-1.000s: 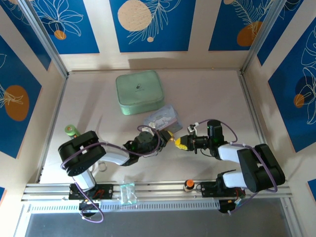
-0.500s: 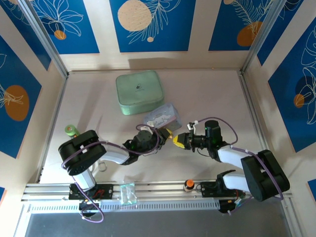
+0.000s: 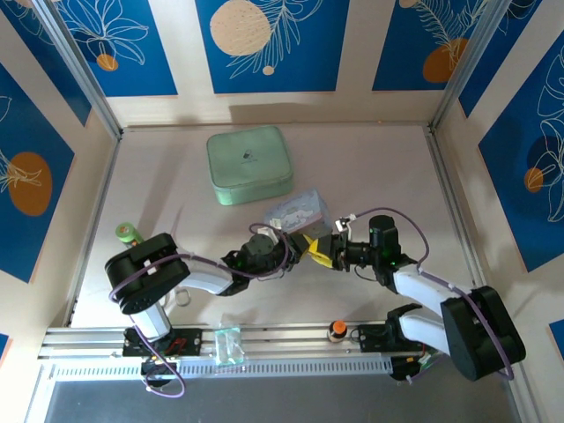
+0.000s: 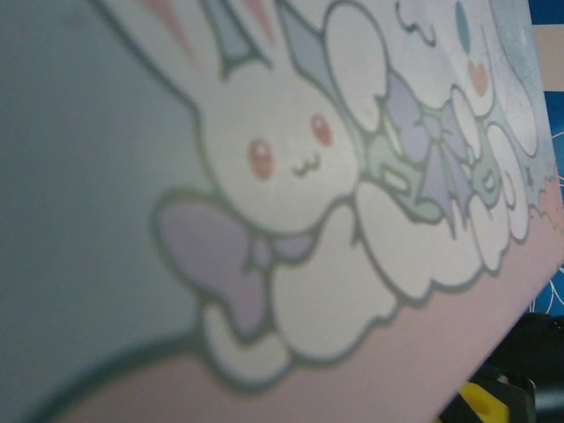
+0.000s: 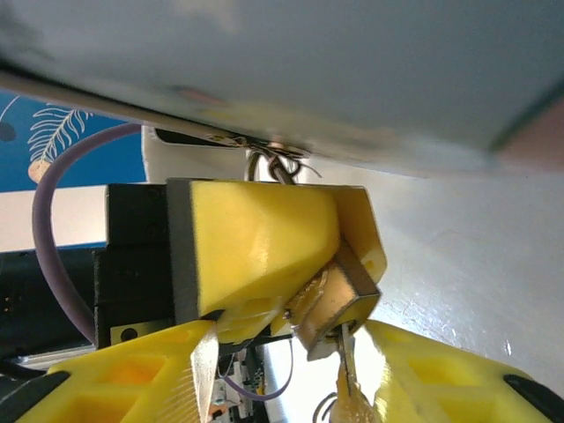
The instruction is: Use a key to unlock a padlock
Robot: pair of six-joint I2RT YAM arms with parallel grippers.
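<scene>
Right wrist view gives the clearest look at the job: a small brass-gold block-shaped padlock [image 5: 337, 298] sits just below the centre of the frame, clamped at an angle between the yellow fingers of the left gripper [image 3: 289, 247]. A thin, pale silvery metal key [image 5: 347, 366] hangs from its lower face toward the bottom edge. The key looks seated in the keyway, though the blur leaves its depth uncertain. The right gripper [image 3: 315, 250] has its jaws apart, one yellow finger at the lower left and one at the lower right of that frame, with the key between them and neither pad visibly touching it. The step in hand looks like taking hold of the key to turn it. To do that well, the right jaws should close squarely on the flat head of the key, not on its thin shank. The wrist should then roll about the key's own axis without any pull, which could draw the key out. The left grip needs to hold the lock body firm against that twist. Silver wire near the top centre runs up to the edge of the pastel cartoon-printed box [image 4: 291, 176]. Whether that wire is the shackle hooked through it, I cannot tell. The box crowds the work closely, so the roll should be kept compact.
</scene>
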